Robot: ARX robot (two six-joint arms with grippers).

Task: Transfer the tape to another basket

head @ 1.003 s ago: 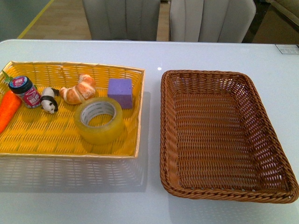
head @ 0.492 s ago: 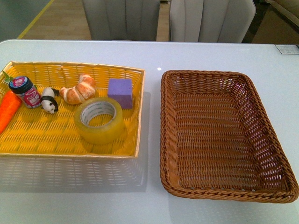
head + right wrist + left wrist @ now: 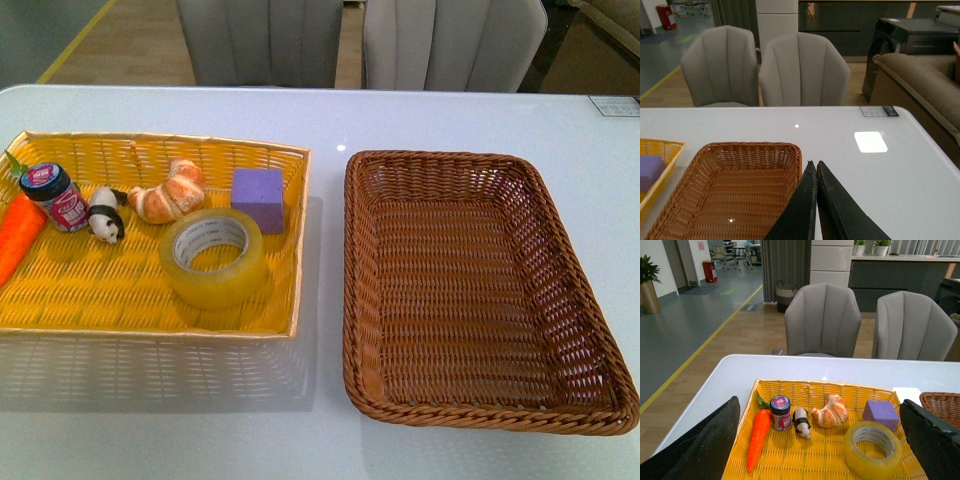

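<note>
Yellowish tape (image 3: pixel 213 258) lies flat, core hole up — left hand (image 3: pixel 820 407) wide, right hand (image 3: pixel 816 167) pinched closed.

An open-plan office lounge — grey padded chairs (image 3: pixel 823 320), a sofa (image 3: pixel 920 82), a potted plant (image 3: pixel 649 282), a long corridor floor (image 3: pixel 690 325).

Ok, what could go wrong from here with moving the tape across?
1. The tape lies flat close beside the purple block and the yellow basket's wall; a grasp there might knock the block or catch the rim.
2. The roll looks wide and smooth, so it may slip while crossing into the brown basket.
</note>
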